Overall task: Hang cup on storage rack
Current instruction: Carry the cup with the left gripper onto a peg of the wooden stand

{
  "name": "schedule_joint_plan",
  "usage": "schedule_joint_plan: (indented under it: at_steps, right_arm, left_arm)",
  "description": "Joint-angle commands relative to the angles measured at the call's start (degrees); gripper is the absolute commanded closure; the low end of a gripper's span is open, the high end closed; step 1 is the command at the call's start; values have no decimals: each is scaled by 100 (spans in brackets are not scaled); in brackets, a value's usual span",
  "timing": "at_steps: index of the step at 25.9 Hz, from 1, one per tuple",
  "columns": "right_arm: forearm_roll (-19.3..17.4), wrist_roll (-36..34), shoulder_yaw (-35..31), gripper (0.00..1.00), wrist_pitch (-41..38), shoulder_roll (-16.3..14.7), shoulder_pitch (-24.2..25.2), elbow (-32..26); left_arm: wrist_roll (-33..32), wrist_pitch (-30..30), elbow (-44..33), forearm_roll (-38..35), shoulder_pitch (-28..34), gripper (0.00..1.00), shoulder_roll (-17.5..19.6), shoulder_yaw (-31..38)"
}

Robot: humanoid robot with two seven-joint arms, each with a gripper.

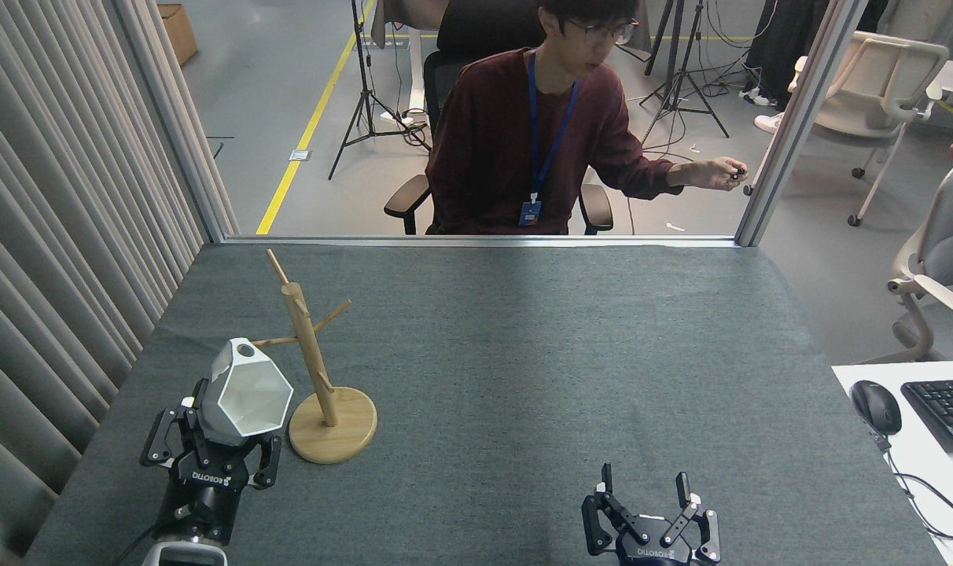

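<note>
The white faceted cup (244, 393) is held in my left gripper (223, 436), which is shut on its lower body. Its open mouth tilts toward me and its tab with a round hole points up, touching or overlapping the tip of the left peg. The wooden storage rack (313, 365) stands just right of the cup on its round disc base (343, 436), with thin pegs branching from the post. My right gripper (643, 491) is open at the table's near edge, holding nothing.
A person (539, 134) sits behind the far table edge, one arm stretched to the right. Grey curtain panels (60, 236) line the left side. A mouse (875, 406) and keyboard (948, 409) lie on a white desk at right.
</note>
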Motion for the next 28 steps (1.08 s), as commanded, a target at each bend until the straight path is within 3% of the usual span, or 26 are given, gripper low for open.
schedule_joint_plan:
  at_steps: [1,20,21,23,24,28]
  right_arm:
    - [-1,1,1,2,3,14,-9,0]
    - [-9,-8,1,2,-5,5,-9,0]
    - [-9,-8,1,2,-5,5,-9,0]
    - [-9,-8,-8,2,-5,5,-9,0]
    - [-9,-8,1,2,-5,5,-9,0]
    - [-9,-8,-8,2,-5,14,-9,0]
  left_arm:
    - [-8,-6,152,-5,-175,39,9,-1]
    - [18,82,969,-260,-737,36,-106,-80]
    - [36,82,969,-251,-737,33,-106,-106]
    - [53,90,960,-251,-737,9,-132,-159]
    - [53,82,952,-251,-737,2,-150,-168]
    - [62,82,873,-251,-702,1,-150,-405]
